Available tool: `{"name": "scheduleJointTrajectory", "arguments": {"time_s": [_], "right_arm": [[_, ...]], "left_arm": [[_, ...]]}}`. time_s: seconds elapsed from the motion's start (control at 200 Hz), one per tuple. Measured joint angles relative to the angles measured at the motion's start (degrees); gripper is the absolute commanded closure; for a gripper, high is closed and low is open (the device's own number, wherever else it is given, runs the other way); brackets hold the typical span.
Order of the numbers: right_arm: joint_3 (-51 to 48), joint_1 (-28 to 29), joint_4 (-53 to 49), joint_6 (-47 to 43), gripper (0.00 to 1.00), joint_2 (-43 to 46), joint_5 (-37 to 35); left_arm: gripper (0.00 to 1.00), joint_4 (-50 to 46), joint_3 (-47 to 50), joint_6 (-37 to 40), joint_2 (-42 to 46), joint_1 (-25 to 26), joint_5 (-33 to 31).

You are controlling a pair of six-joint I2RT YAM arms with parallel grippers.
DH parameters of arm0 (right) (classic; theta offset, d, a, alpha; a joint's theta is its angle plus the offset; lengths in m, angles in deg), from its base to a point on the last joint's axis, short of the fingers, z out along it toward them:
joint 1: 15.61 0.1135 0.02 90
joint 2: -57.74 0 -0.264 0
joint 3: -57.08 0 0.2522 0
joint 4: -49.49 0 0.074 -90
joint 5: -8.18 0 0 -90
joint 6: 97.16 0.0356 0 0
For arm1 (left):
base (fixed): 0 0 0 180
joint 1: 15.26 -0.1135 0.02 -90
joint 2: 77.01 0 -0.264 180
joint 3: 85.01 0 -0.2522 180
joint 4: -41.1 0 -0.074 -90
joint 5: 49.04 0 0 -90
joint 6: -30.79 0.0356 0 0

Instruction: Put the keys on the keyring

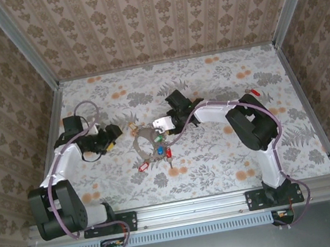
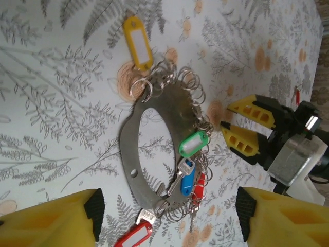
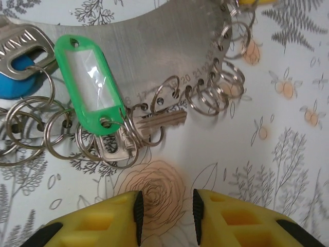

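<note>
Right claw (image 3: 165,208) (jaws slightly apart) sits just beside the keyring (image 3: 154,46).

Soft, even light fills all 3 views, and shadows are faint. The keyring (image 3: 154,51) gives a mild sheen in the right wrist view. The left gripper (image 2: 168,213) has yellow fingers (image 2: 51,224) blurred, out of focus.
</note>
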Motion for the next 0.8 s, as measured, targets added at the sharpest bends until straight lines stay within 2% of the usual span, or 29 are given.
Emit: {"name": "scheduleJointTrajectory", "arguments": {"time_s": [0.24,0.365,0.55,0.67,0.8], "right_arm": [[4.1,0.6,3.8,-8.2,0.68,-3.3,0.7],[4.4,0.8,5.3,-10.0,0.6,-5.2,1.1],[5.6,1.2,7.3,-10.2,0.59,-6.7,2.0],[5.9,2.1,8.2,-10.0,0.6,-7.5,2.2],[6.7,3.0,7.5,-10.0,0.66,-7.5,3.8]], "left_arm": [[0.39,1.2,2.1,-1.9,-0.1,1.2,0.5],[0.39,1.7,2.1,-1.9,-0.7,1.4,0.5],[0.39,2.1,2.3,-1.9,-1.5,1.5,0.4],[0.4,2.3,2.5,-1.9,-1.7,1.5,0.4],[0.44,2.8,2.5,-1.9,-3.0,1.5,-0.3]]}}
